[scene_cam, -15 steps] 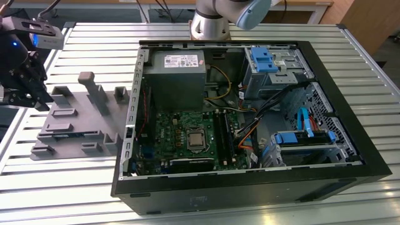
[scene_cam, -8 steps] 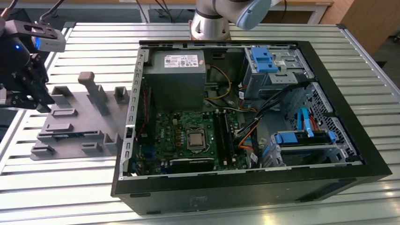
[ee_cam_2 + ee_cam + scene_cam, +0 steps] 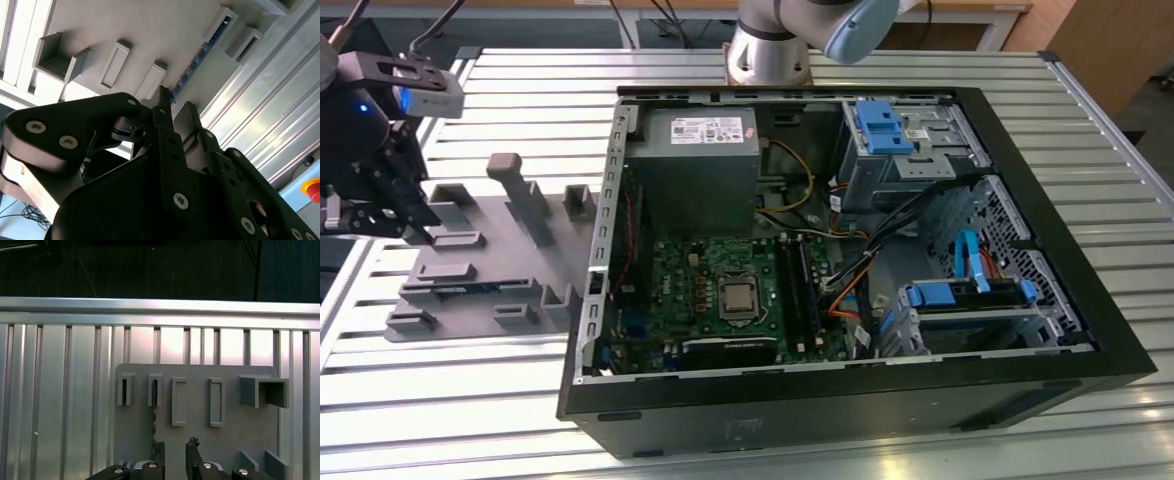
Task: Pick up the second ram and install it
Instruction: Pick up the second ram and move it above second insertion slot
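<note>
Downward, the spread hand [image 3: 175,447] hovers over the second ram [image 3: 199,56].

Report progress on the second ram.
Done: the gripper is at the grey tray. In hand: its open jaws sit at one end of the second ram, lying in its tray slot. Left: the ram is not yet gripped, lifted or seated on the motherboard.

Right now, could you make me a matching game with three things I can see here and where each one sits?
Things:
1. ram stick
2. motherboard
3. pincer

Places:
a. inside the open computer case
b. over the grey tray, open
c. standing on edge in the grey tray's slots

Pairs: 1-c, 2-a, 3-b
</note>
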